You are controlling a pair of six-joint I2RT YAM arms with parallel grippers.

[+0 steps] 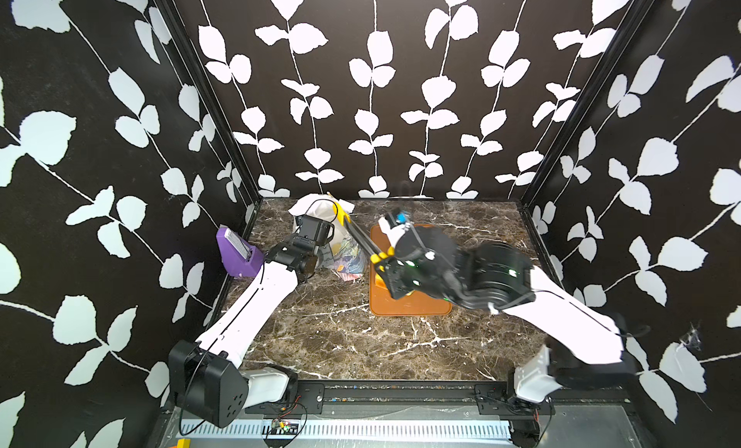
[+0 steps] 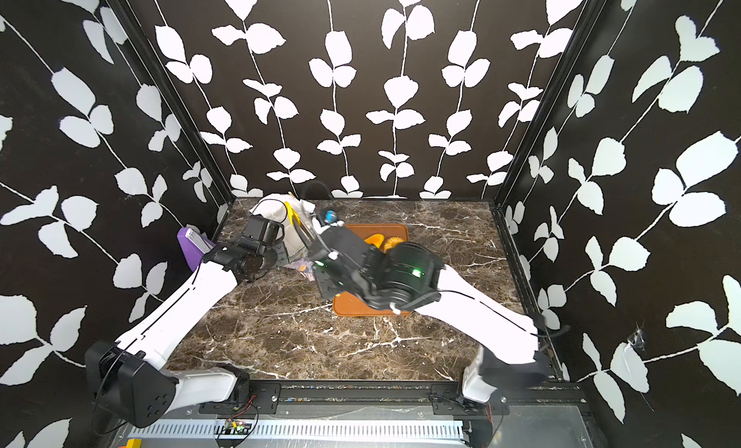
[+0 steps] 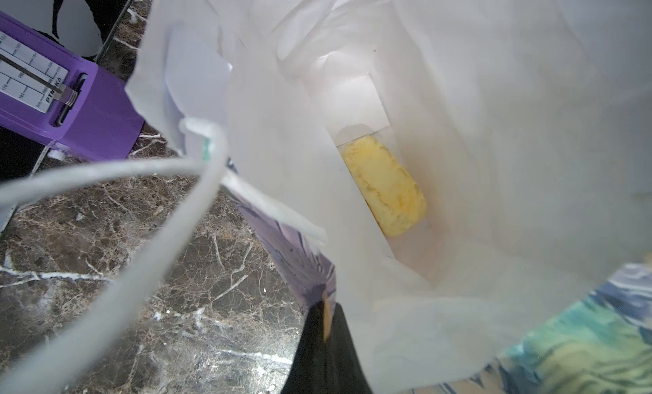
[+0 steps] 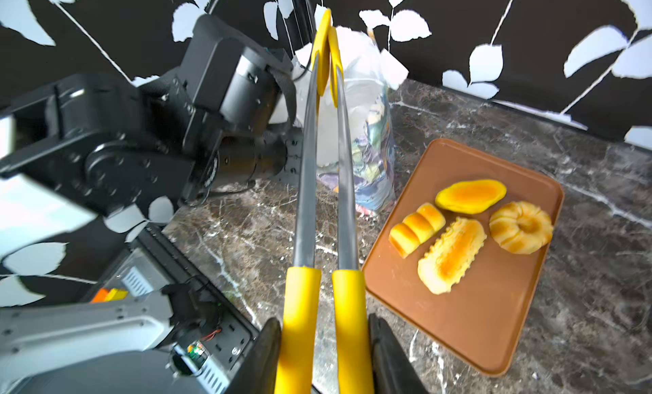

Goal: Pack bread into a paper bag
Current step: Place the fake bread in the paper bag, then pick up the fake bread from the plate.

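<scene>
A dark brown marble-patterned tabletop point(image 1: 341, 337), streaked with white veins, fills the lower middle of both top views. Black walls printed with white leaves and vines point(image 1: 361, 105) rise on three sides. A black mounting rail point(image 1: 401, 398) runs along the bottom of the frame, above a white slotted cable duct point(image 1: 381, 429).

A small paper bag with a white inside and a pastel flower print point(image 1: 349, 257) stands just left of the frame's centre, near the back wall. The left gripper point(image 3: 326, 314) is clamped on the bag's rim, with paper between its black fingers. A thin white cord handle point(image 3: 106, 175) loops loose over the marble. Deep inside the bag lies a pale yellow long loaf point(image 3: 384, 187).

A purple plastic box with a white scale label point(image 1: 238, 253) leans at the tabletop's left edge, near the bag.

A flat orange-brown rectangular tray point(image 4: 458, 332) lies right of the bag, close beside it. On it, at the right of the right wrist view, are four pieces:
- a glossy golden oval bun point(image 4: 471, 196)
- a ring-shaped bundt point(image 4: 520, 226)
- a segmented loaf point(image 4: 416, 228)
- a long ridged loaf point(image 4: 451, 254)

The right gripper point(image 4: 324, 325) squeezes the yellow handles of long steel tongs with yellow tips point(image 4: 307, 198). The tongs are pressed together, with the tips meeting over the bag's mouth. Nothing shows between them.
</scene>
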